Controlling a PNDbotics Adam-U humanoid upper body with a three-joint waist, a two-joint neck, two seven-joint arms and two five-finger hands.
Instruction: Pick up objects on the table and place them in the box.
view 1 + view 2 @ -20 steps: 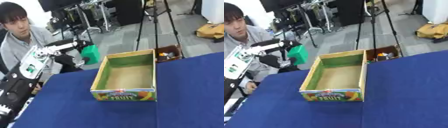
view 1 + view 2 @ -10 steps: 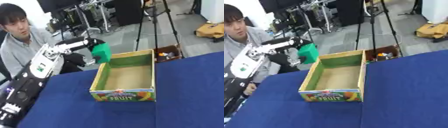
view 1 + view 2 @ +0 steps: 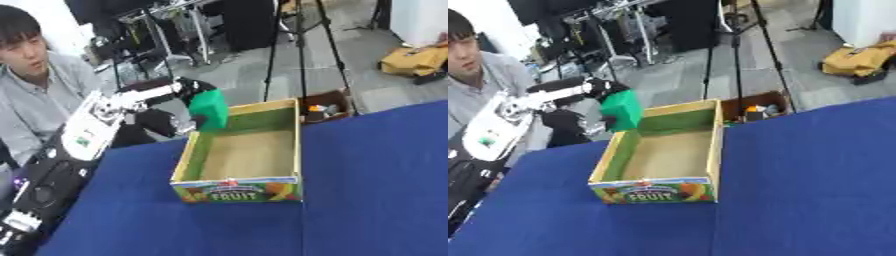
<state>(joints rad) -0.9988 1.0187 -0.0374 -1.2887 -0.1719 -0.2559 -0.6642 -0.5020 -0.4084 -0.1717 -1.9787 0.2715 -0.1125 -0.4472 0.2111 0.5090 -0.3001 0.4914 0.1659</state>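
Green and blocky, the object (image 3: 209, 109) sits pinched in my left hand (image 3: 185, 90), my fingers curled over its top while it hangs in the air. It is above the far left corner of the cardboard fruit box (image 3: 241, 187), just over the rim and partly overlapping the green inner wall there; it does not touch the box floor, which shows bare brown cardboard. My left arm (image 3: 92, 129) reaches in from the left side, white and black, stretched out over the far left edge of the blue table (image 3: 376, 190).

That box stands on the table near its far edge, open at the top, with a printed fruit label on its near wall. Beyond the table's far edge, on the floor just past the box's far right corner, stands a small brown carton (image 3: 754, 106) with a few coloured things in it that I cannot make out.

My right hand shows in neither view.
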